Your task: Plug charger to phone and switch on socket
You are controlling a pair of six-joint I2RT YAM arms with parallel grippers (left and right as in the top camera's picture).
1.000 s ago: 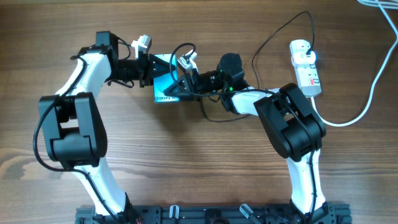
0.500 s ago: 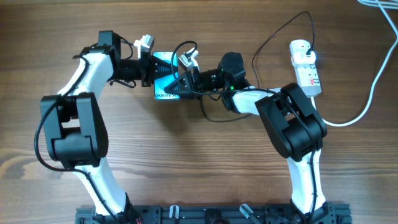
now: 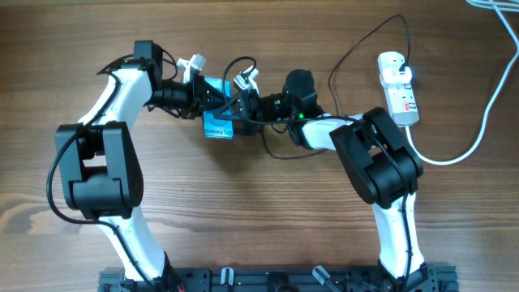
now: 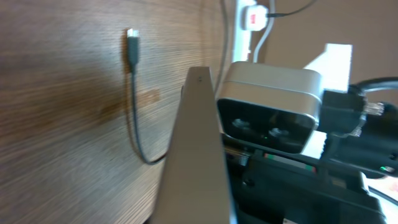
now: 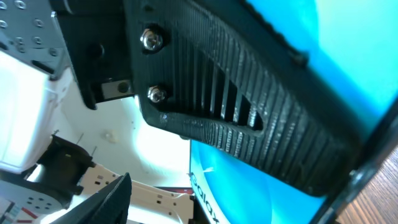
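Note:
The phone [image 3: 217,123], teal with dark "Galaxy" text, is held up off the table, and my left gripper [image 3: 201,99] is shut on it. In the left wrist view the phone [image 4: 193,155] shows as a grey slab running out from between the jaws. My right gripper [image 3: 242,103] stands open at the phone's right side; its view shows the screen [image 5: 280,193] and a ribbed black finger [image 5: 249,112] of the left gripper across it. The charger's plug tip [image 4: 132,46] lies loose on the wood. Its black cable [image 3: 349,49] runs to the adapter [image 3: 392,61] in the socket [image 3: 403,97].
The socket's thick white cord [image 3: 478,130] loops off the right edge. A slack loop of black cable [image 3: 276,152] lies just in front of the right wrist. Both arm bases stand at the near table edge.
The phone has moved slightly toward the near table edge. The left gripper has shifted slightly with it. The right gripper's jaws have opened.

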